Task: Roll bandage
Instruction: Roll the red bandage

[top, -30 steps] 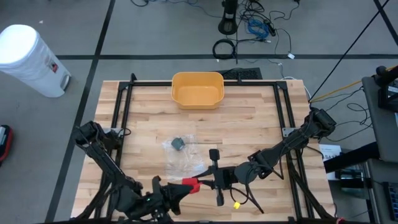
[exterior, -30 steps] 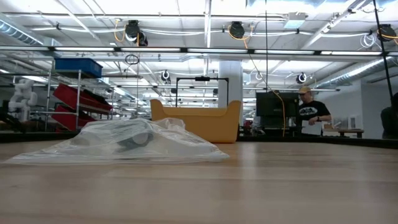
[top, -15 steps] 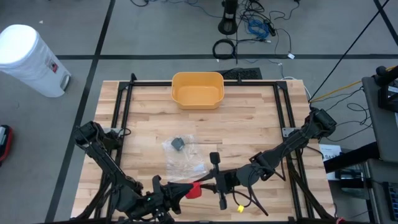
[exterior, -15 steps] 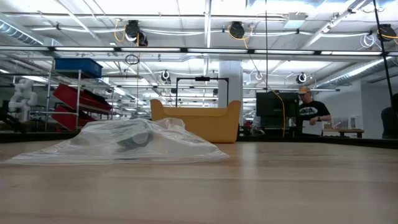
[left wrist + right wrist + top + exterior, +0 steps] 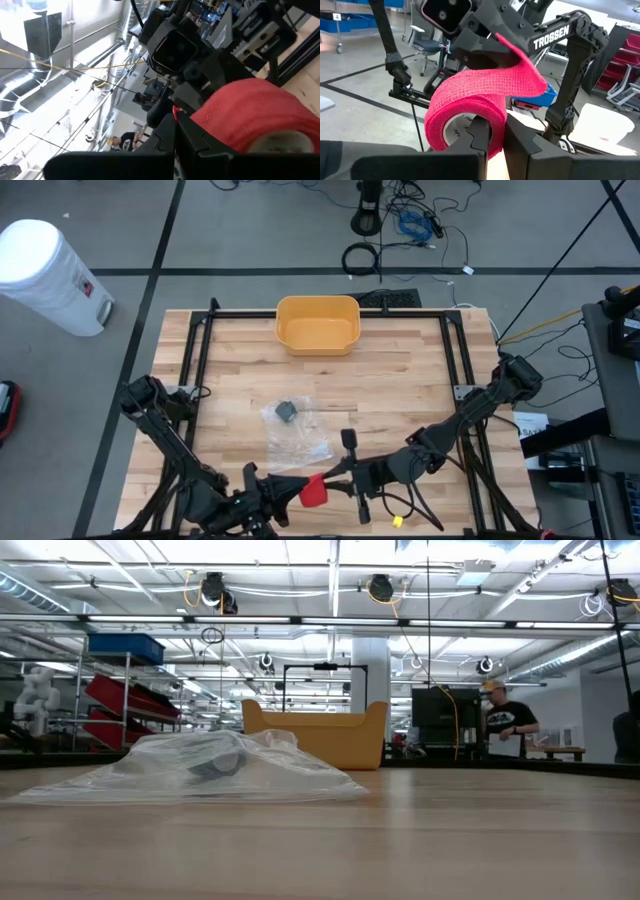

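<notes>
1. While both arms are meeting over the near edge of the butcher-block table [image 5: 400,380], the job in hand, as I judge it, is winding the loose tail back onto the red bandage roll [image 5: 313,491]. Doing that well means keeping the strip taut and square to the roll so each turn is landing on the one beneath.
2. The yellow bin [image 5: 317,323] is sitting at the far edge, and the clear plastic bag [image 5: 293,432] is lying mid-table, both well apart from the work, so nothing is crowding the winding.
3. The right gripper [image 5: 492,135] is clamping the roll through its core; its fingers are standing almost together, one inside the cardboard ring and one against the outer wraps.
4. The left gripper [image 5: 290,485] is pinching the free end of the bandage [image 5: 520,65] with its jaws shut tight on the fabric, just beside the roll.
</notes>
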{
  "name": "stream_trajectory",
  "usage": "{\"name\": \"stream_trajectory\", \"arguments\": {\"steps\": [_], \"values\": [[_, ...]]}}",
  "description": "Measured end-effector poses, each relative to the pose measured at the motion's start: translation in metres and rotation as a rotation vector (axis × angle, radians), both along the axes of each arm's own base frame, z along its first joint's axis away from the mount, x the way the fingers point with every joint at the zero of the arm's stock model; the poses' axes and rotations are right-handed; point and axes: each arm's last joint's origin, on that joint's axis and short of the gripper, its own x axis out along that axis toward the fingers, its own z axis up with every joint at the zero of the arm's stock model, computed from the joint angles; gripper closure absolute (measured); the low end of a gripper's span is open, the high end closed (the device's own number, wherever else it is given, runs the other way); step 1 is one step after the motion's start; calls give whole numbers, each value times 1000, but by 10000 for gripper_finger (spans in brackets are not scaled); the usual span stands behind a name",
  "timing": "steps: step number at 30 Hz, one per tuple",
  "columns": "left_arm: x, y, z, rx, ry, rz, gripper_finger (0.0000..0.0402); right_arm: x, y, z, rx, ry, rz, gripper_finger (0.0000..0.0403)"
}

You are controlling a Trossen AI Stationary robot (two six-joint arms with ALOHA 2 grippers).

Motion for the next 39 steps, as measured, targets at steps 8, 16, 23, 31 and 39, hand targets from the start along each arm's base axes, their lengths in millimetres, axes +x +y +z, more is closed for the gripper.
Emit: {"name": "stream_trajectory", "arguments": {"steps": [8, 16, 23, 31, 39], "values": [[-2, -3, -3, -1, 15, -8, 398, -5, 3, 4, 3, -10, 13, 374], [-1, -3, -5, 0, 27, -8, 377, -6, 3, 5, 4, -12, 15, 374], [0, -3, -5, -1, 30, -2, 324, -8, 5, 5, 2, -14, 26, 374], [-4, -7, -5, 1, 29, -16, 321, -14, 8, 9, 6, -15, 38, 374], [-17, -13, 1, 24, 39, -53, 321, -16, 11, 6, -6, 19, 52, 374]]}}
